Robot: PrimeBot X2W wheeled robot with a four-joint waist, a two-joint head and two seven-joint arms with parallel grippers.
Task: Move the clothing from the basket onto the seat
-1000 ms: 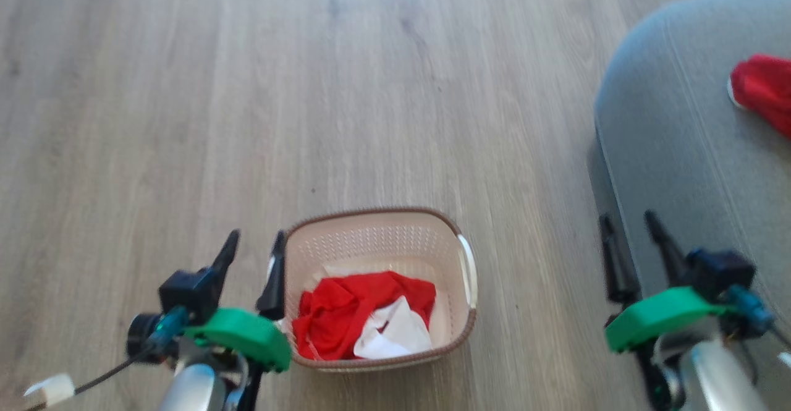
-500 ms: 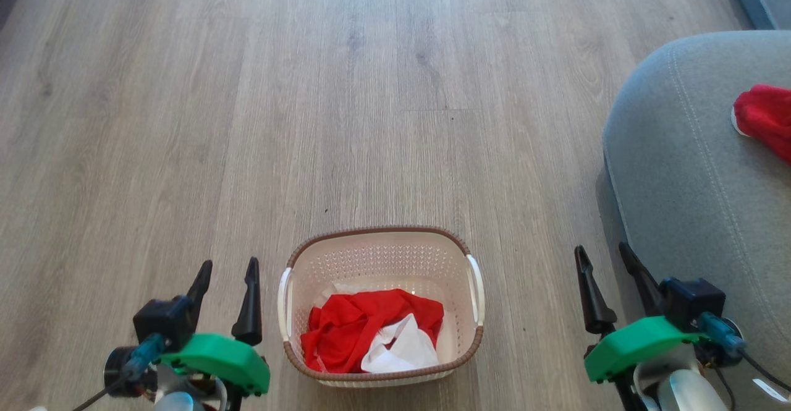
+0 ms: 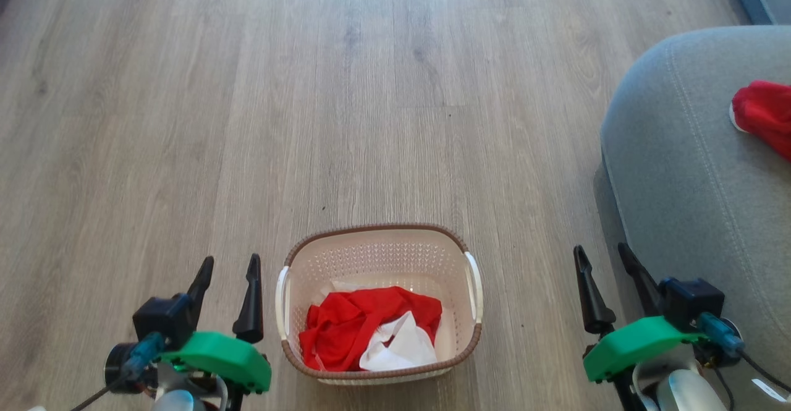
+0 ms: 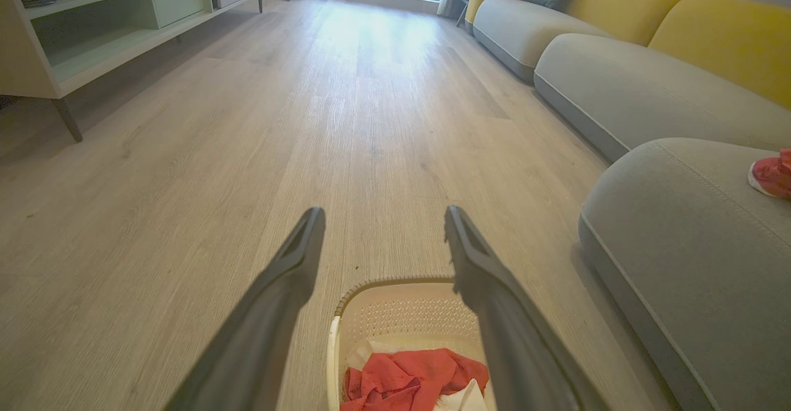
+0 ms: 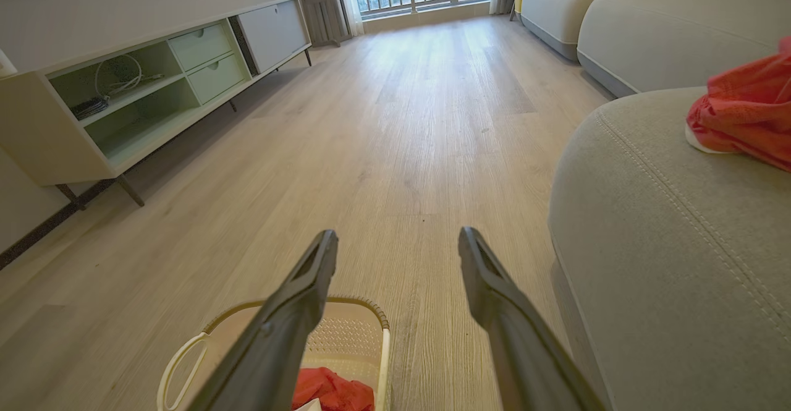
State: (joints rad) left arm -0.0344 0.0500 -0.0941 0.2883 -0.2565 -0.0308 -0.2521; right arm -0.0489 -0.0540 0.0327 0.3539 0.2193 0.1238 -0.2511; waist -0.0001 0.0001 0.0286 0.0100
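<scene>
- Basket (image 3: 377,230) upright on the wood floor (image 3: 247,120), between the two arms in the head view, with a strip of bare floor between it and the seat (image 3: 680,182).
- Clothing (image 3: 352,327) crumpled inside the basket, on its bottom toward the near wall: mostly bright red, with a white part at the near right.
- Far part of the basket's bottom mostly bare, a little white showing there.
- Red piece (image 3: 763,111) with a white edge lying on top of the seat, back from the seat's rounded corner and partly cut off by the picture's edge.
- Left pincer (image 3: 230,262) spread and holding nothing, fingers pointing forward, just beside the basket's left handle and outside the rim, touching neither.
- In the left wrist view, one dark finger (image 4: 494,287) crossing in front of the basket's far rim, with the clothing low between the two fingers.
- Right pincer (image 3: 600,250) likewise spread and empty, over the strip of floor at the seat's near edge, well apart from the basket.
- In the right wrist view, the basket at the lower left behind one finger (image 5: 290,324), the seat on the right with the red piece on top.
- Low cabinet (image 5: 154,89) with open shelves along the floor's left edge.
- Grey and yellow sofa (image 4: 618,83) in line with the seat.
</scene>
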